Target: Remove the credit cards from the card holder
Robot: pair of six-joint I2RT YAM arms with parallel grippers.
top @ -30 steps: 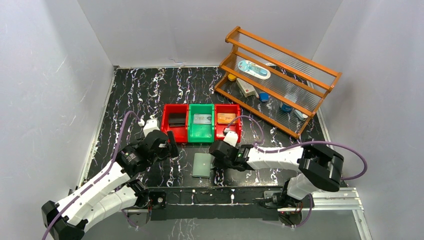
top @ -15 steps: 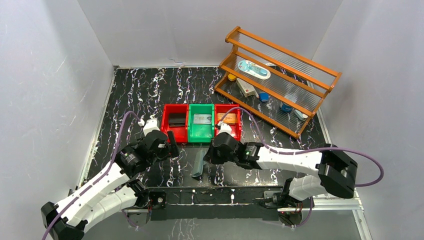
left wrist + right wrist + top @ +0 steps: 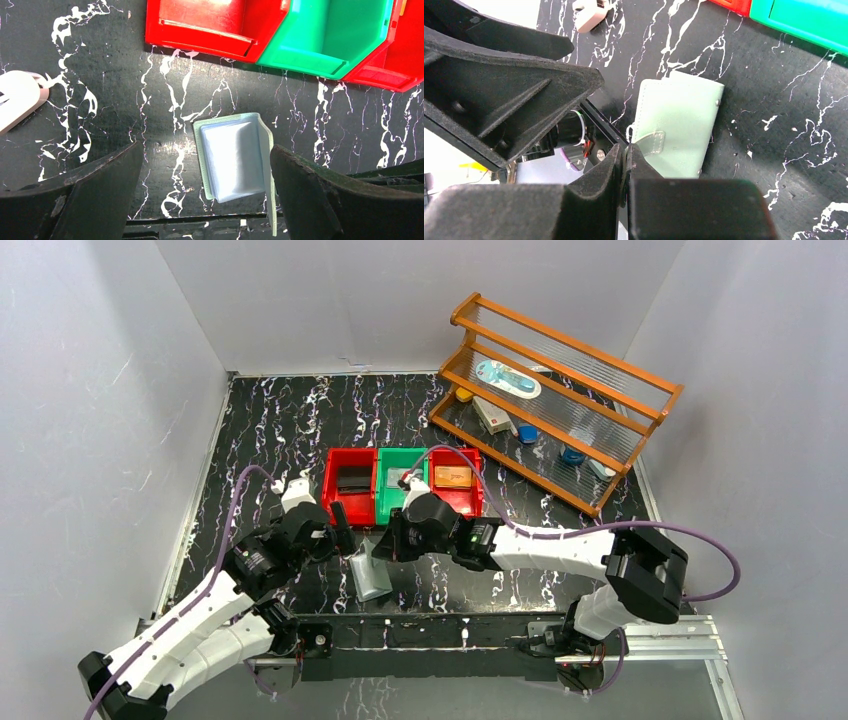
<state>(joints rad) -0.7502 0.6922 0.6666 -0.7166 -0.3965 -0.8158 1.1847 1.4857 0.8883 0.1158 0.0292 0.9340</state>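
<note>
Jaws, left: spread wide, one dark finger (image 3: pixel 80 195) on each side of the card holder (image 3: pixel 232 159) in the wrist view, neither touching it.
Jaws, right: pressed together on the edge of the holder's sage-green cover, right beside its small strap tab (image 3: pixel 653 141).
Card holder: on the tabletop (image 3: pixel 290 420) near the front edge, just in front of the bins, between the two arms.
Holder's state: open, with pale blue clear sleeves (image 3: pixel 235 150) facing up and one cover flap (image 3: pixel 273 200) raised on edge along the sleeves' right side.
Sleeve contents: too hazy to tell.
Credit cards (image 3: pixel 352 480): three, lying flat, one per bin.
Left red bin (image 3: pixel 328 485): dark card inside.
Green bin (image 3: pixel 388 505): silvery grey card (image 3: pixel 403 477) inside, near end of the bin partly hidden by the right arm.
Right red bin (image 3: pixel 479 490): tan-gold card (image 3: pixel 452 477) inside.
Bins: side by side in a row, touching, mid-tabletop.
Clip (image 3: pixel 17 100): pale, on the tabletop to the left of the holder, apart from it.
Rack (image 3: pixel 560 400): wooden, with clear shelves, at the far right, holding small items.
</note>
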